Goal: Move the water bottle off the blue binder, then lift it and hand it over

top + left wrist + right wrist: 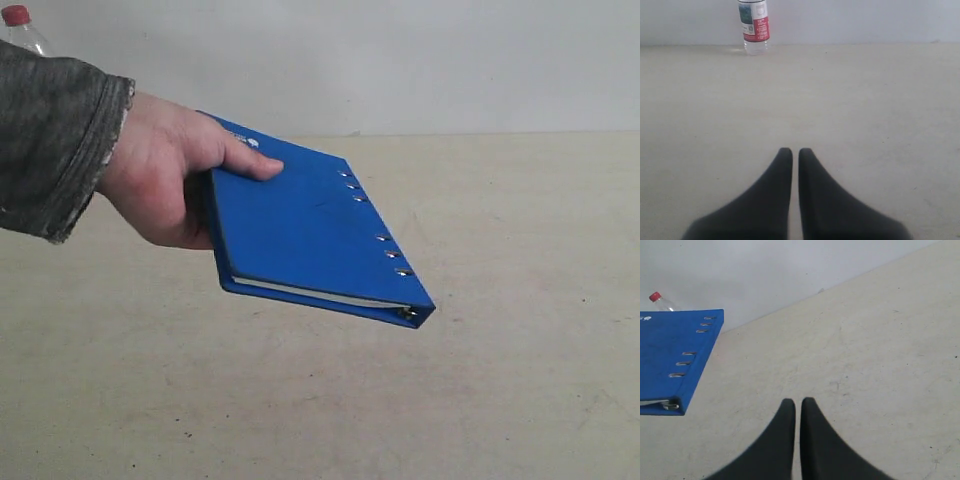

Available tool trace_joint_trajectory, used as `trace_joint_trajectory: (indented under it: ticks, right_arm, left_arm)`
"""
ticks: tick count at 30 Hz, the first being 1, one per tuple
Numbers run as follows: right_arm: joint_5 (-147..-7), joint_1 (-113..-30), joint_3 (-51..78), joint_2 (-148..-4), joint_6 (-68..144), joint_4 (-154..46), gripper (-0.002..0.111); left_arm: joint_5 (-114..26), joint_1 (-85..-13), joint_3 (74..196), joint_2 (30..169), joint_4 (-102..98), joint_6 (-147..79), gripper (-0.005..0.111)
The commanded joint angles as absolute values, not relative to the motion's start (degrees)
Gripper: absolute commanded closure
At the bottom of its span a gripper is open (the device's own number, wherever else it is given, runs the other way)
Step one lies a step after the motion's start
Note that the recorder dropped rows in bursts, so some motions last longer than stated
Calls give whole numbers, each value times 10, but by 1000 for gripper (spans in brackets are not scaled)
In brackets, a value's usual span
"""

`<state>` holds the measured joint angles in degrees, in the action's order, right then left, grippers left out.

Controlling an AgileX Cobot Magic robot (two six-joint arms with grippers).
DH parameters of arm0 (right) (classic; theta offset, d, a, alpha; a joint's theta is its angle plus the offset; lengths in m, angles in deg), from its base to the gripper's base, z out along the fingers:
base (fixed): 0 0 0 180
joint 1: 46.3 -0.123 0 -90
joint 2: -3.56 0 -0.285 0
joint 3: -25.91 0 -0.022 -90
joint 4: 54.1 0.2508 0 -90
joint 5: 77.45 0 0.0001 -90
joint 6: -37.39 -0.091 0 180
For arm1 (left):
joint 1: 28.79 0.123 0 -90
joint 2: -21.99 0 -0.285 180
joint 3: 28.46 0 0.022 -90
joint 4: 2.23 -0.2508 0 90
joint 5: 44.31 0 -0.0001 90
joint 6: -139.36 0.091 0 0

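Note:
A person's hand holds the blue binder in the air above the table, spine with metal rivets toward the right. The binder's spine end also shows in the right wrist view. The water bottle stands upright on the table by the back wall, off the binder; its red cap peeks out behind the person's sleeve, and its cap shows past the binder. My left gripper is shut with nothing in it, far from the bottle. My right gripper is shut and empty, to the right of the binder.
A grey sleeve reaches in from the left edge. The beige tabletop runs back to a pale wall. Neither arm appears in the exterior view.

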<state>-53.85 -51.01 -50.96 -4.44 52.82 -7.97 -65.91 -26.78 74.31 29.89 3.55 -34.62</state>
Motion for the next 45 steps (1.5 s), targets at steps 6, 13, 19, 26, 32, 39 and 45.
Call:
trace_joint_trajectory:
  ticks: [6, 13, 19, 26, 32, 39, 45]
  right_arm:
    - [-537, -509, -513, -43, 529, -82, 108]
    - [-539, -509, -513, -43, 529, -82, 108]
    - [-539, -509, -513, -43, 529, -82, 108]
    - [-653, -601, -513, -42, 537, -78, 108]
    - [-824, -639, -513, -42, 417, -452, 108]
    - [-554, -641, -513, -42, 349, -512, 108]
    - [-553, -637, -513, -42, 368, -490, 108]
  left_arm:
    - [-657, -269, 743, 298, 51, -390, 102]
    - [-648, -268, 743, 298, 46, -371, 102]
    - [-648, -268, 743, 298, 46, -371, 102]
    - [-648, -268, 743, 298, 46, -371, 102]
    - [-648, -268, 743, 298, 46, -371, 102]
    - [-647, -267, 743, 298, 46, -371, 102]
    - [-647, -267, 743, 298, 46, -371, 102]
